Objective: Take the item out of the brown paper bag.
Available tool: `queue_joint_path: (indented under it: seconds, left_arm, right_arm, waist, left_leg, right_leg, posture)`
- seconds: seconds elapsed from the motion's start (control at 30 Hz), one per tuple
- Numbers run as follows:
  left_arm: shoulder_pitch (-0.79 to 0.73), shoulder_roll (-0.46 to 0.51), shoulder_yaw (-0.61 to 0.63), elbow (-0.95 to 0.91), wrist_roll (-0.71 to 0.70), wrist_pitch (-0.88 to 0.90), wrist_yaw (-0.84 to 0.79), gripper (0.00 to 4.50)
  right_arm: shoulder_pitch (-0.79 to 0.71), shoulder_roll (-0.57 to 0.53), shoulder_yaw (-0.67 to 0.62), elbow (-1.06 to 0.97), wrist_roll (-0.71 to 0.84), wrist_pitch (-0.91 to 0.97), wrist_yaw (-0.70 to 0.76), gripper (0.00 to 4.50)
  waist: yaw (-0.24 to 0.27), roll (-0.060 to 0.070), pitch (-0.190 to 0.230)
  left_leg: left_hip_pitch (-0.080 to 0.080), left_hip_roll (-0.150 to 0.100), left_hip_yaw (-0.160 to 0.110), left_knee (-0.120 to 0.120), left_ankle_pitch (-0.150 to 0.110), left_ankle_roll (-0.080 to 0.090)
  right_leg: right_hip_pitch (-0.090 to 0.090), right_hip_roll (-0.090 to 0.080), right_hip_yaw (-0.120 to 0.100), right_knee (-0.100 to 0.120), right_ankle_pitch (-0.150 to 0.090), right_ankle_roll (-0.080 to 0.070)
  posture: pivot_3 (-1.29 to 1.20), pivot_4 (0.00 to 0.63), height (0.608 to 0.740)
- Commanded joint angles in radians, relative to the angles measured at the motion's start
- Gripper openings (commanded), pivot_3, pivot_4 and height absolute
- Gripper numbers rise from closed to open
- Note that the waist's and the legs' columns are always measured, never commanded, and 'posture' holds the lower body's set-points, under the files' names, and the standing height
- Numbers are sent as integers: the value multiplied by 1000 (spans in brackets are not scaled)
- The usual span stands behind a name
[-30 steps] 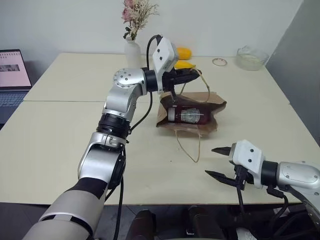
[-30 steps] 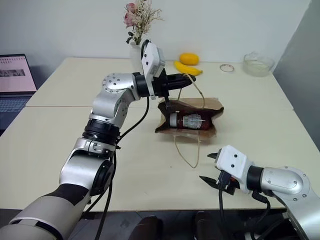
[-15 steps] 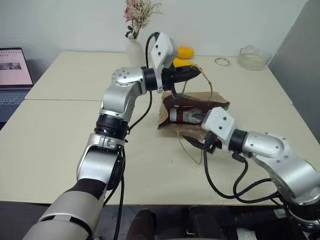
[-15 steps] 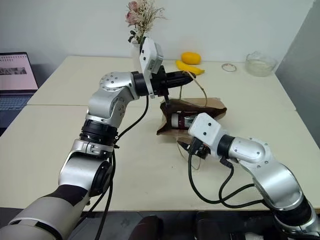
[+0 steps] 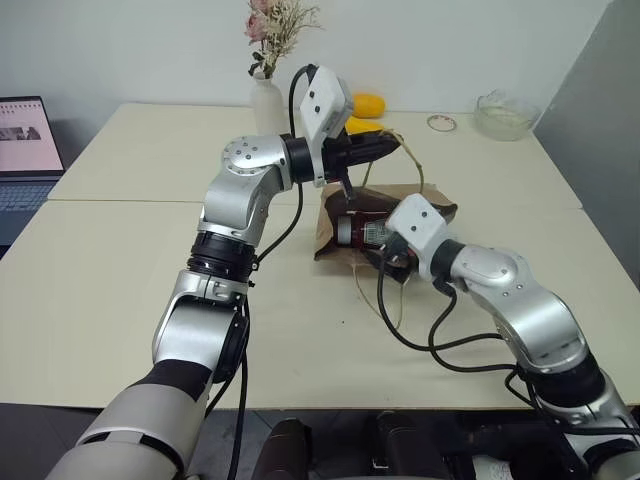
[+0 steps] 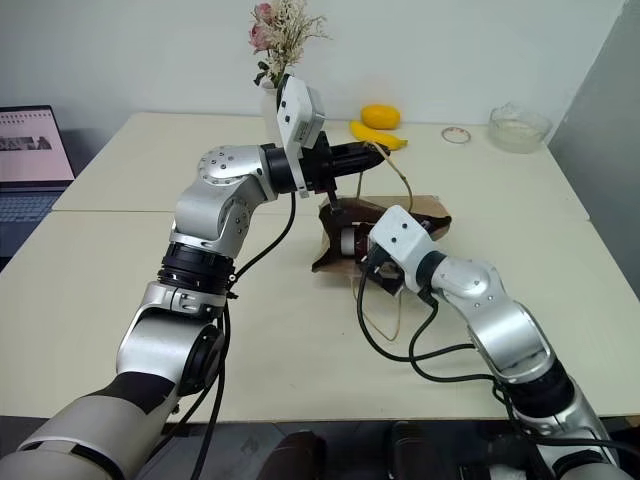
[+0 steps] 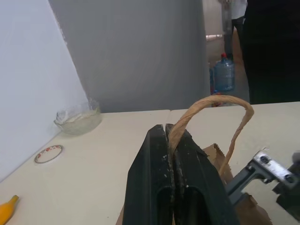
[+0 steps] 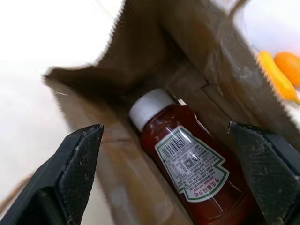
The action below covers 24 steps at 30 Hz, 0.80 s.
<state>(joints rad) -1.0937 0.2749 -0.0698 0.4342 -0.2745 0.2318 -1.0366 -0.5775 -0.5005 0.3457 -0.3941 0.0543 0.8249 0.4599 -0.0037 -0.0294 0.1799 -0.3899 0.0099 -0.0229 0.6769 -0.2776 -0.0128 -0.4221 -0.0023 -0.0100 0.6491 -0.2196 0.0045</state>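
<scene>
Now our left gripper [image 7: 171, 140] pinches the bag's cord handle [image 7: 213, 105]; our right gripper [image 8: 171, 173], spread wide and empty, faces the bottle [image 8: 187, 154] inside the bag [image 8: 140, 47].

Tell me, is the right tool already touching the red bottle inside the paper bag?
Apart. In the right wrist view the right tool stands open, its fingers wide on either side of the red bottle, with brown paper bag showing between each and the bottle.

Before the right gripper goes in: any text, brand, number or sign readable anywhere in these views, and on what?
No text can be read.
Red bottle in the brown paper bag: white label with a barcode and small print, too blurred to read.
Laptop screen: content too small to read.
</scene>
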Motion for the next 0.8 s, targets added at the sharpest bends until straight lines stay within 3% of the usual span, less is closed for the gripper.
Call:
queue_joint_path:
  seconds: [0.03,0.4,0.8]
  left_arm:
    - [-14,-2,23,-47,-24,-12,6,0]
    - [-20,13,32,-43,-22,-12,12,0]
    - [-18,20,38,-45,-19,-14,15,0]
  right_arm:
    - [-63,3,51,74,-68,-91,17,4469]
    - [-188,3,209,312,-291,-270,84,4469]
    - [-285,27,293,582,-490,-413,157,4469]
  waist:
    - [-1,0,0]
    - [-2,0,0]
    - [-4,0,0]
  left_leg:
    - [0,0,0,0,0,0]
    - [0,0,0,0,0,0]
    - [0,0,0,0,0,0]
  right_leg:
    - [0,0,0,0,0,0]
    - [-1,0,0,0,0,0]
    - [-1,0,0,1,1,-2]
  posture:
    - [0,150,740]
    - [0,150,740]
    - [0,150,740]
